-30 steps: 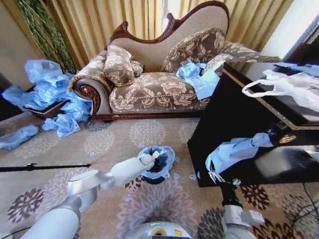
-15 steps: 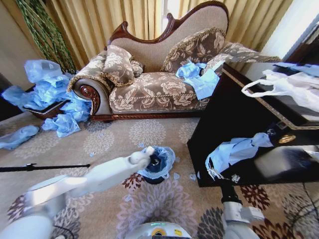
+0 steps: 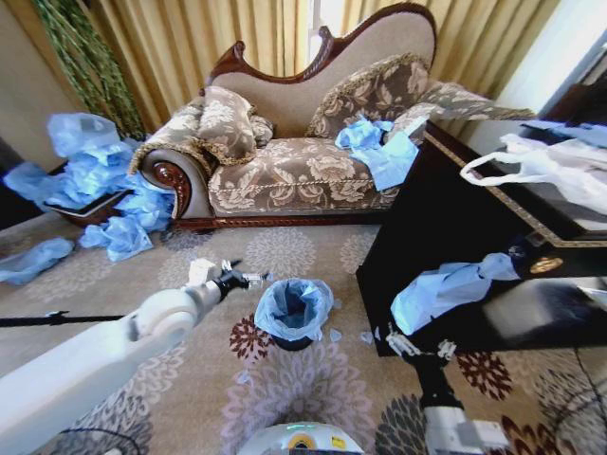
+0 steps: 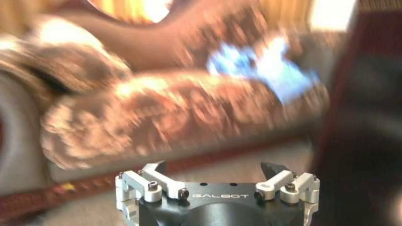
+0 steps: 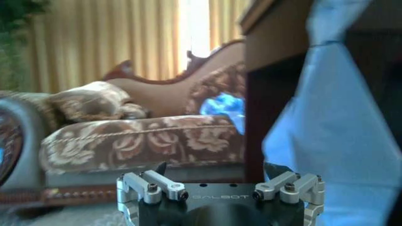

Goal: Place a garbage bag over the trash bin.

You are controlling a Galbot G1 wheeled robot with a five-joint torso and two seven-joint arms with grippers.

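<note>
Left gripper point(image 3: 248, 278) has pulled back from the round black trash bin point(image 3: 293, 336), released; crinkly garbage bag point(image 3: 289, 305) lines it.

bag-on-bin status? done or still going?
Looks done: the garbage bag lines the trash bin, its edge folded over the rim. In hand: nothing. The left gripper is open beside the bin, off the bag; the right gripper is open, low by the dark cabinet. Left: perhaps only checking the fit.

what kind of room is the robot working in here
Most likely a home-style living room: an ornate carved sofa with floral cushions, long gold curtains behind it, and a patterned carpet on which the trash bin stands, lined with the garbage bag.
</note>
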